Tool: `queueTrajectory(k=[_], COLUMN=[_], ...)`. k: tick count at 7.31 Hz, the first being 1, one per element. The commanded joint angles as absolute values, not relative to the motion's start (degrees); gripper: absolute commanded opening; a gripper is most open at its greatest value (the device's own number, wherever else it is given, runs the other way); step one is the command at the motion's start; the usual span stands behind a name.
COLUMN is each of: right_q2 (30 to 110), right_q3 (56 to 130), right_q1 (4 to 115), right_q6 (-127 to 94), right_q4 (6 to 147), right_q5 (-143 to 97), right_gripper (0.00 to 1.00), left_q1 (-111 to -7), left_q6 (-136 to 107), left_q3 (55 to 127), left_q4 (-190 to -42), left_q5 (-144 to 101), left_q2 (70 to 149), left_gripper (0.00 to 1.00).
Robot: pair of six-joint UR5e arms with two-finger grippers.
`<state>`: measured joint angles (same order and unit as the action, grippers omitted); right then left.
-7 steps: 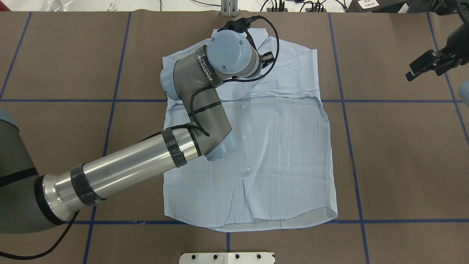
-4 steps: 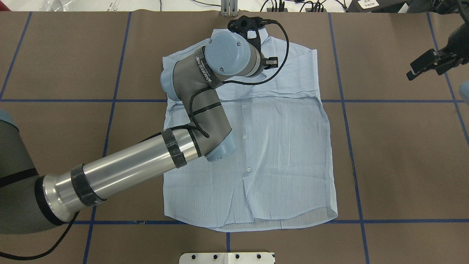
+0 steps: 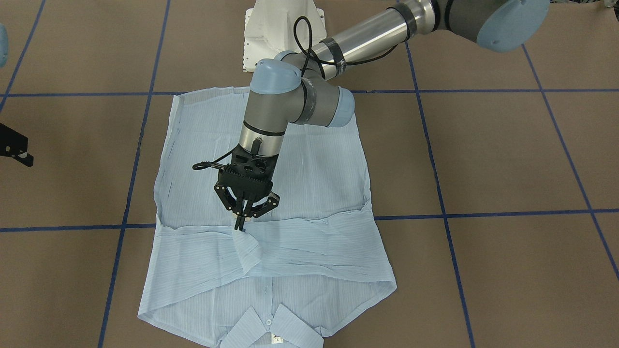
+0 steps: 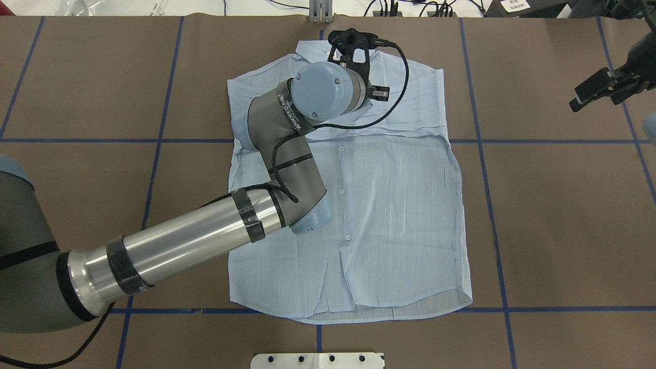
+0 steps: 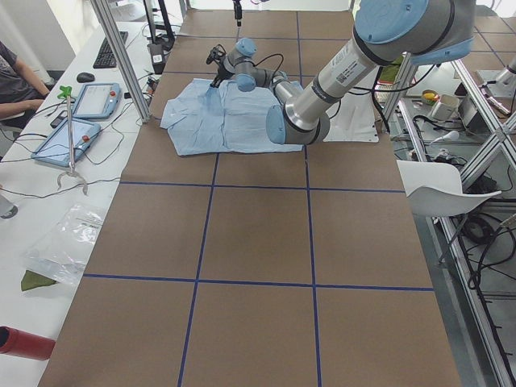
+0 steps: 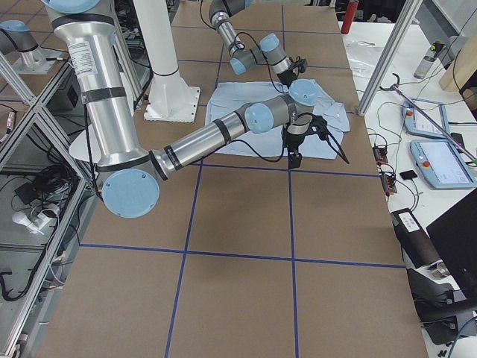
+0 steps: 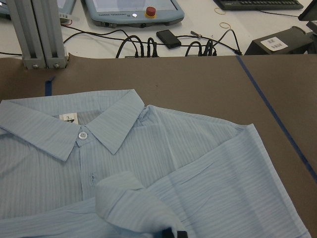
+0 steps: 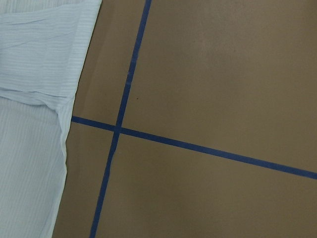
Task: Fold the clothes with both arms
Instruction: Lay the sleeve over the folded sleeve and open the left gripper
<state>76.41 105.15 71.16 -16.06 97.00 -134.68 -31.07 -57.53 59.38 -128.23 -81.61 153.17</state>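
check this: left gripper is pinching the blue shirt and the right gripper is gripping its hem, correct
No: the right gripper is off the shirt, over the table beside it, as the overhead exterior view shows. The left gripper does pinch the shirt.

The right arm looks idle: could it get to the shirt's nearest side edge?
Probably yes: the right gripper hangs over the table beside the shirt with nothing between them; the left gripper pinches cloth near the collar.
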Motion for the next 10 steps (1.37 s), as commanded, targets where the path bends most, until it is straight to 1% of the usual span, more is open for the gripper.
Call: queueTrajectory(k=[1,2,6,7,8,9,10], right_q2=[76.4,76.2,75.7,75.8,76.1,76.2,76.3], right_q3=[104.9,104.9,104.9,105.0,105.6,106.0,106.6], right_q1=[71.5,71.6,71.8,71.8,71.8,71.7,71.5], right_q6=[-16.1,-16.1,-16.2,-16.8,-18.3,-20.6,-23.8], right_q4=[96.9,96.9,96.9,96.4,96.3,96.2,96.1], right_q5=[-135.3,-135.7,-138.1,-139.9,-141.0,-140.7,-140.5], right_gripper=[1.00,1.00,1.00,1.00,1.00,1.00,1.00], left_q1=[-27.9,-26.7,-26.9,-27.1,-27.3,-28.6,-29.3], left_q6=[-57.1,-57.0,-55.5,-55.5,-55.7,-55.8,-55.5], left_q3=[56.6,56.7,59.1,61.4,66.2,75.3,87.8], left_q4=[-130.1,-134.6,-135.1,-134.4,-132.4,-126.3,-121.7], left_q5=[-77.2,-77.2,-77.7,-77.8,-79.6,-82.2,-83.5], left_q2=[155.6,155.2,153.4,151.8,148.1,142.2,133.9], left_gripper=[0.99,1.00,1.00,1.00,1.00,1.00,1.00])
